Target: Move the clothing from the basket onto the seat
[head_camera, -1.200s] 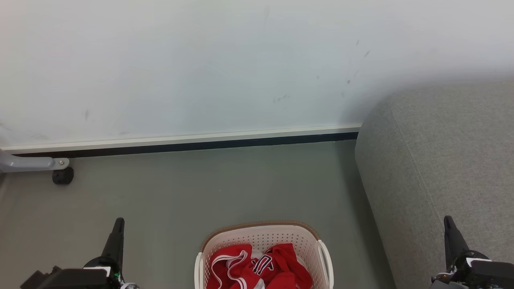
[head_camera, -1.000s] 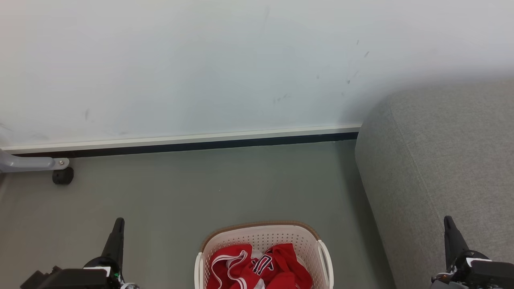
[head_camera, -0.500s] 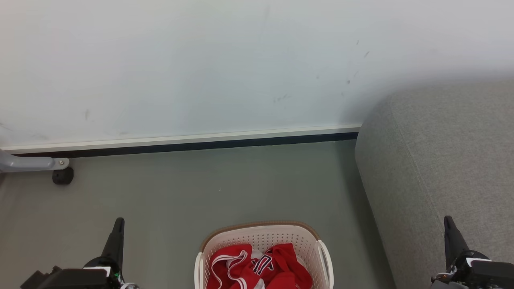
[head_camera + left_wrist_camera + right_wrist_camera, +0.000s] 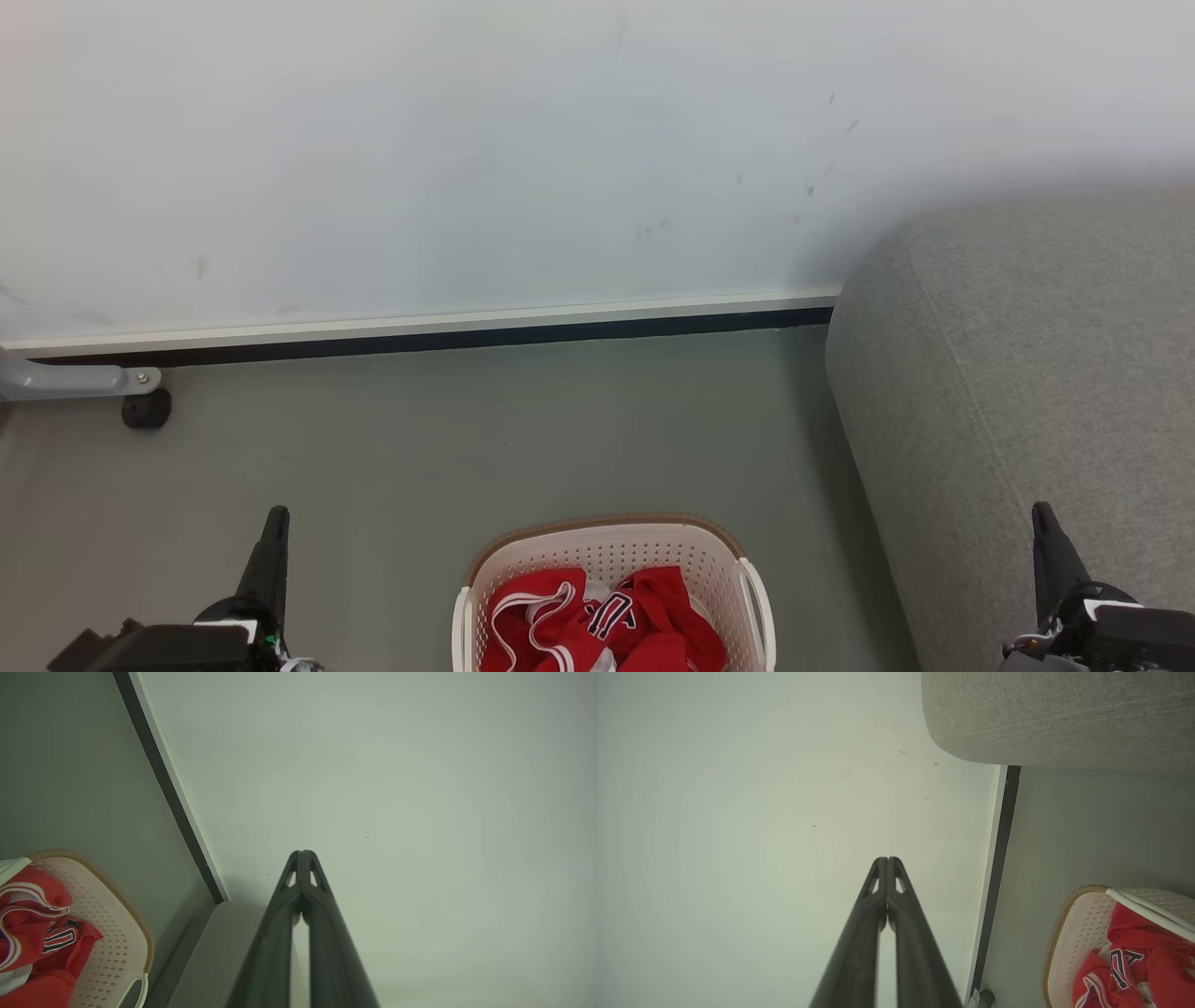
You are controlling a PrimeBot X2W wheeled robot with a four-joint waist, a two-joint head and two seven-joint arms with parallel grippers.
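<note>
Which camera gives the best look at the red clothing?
The head view: it looks down into the basket and shows the clothing with white trim and lettering, though the bottom edge cuts it off. The left wrist view catches part at its left edge, the right wrist view part at its lower right.

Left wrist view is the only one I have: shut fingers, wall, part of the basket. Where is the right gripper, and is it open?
Observer: The right gripper is low at the right of the head view, seen against the grey seat, and it is shut.
Operator: Does it hold clothing?
Observer: No. The red clothing lies in the basket, on the floor between the left gripper and the right one.
Operator: Anything at the far left?
Observer: A grey metal leg with a black foot, by the wall.
</note>
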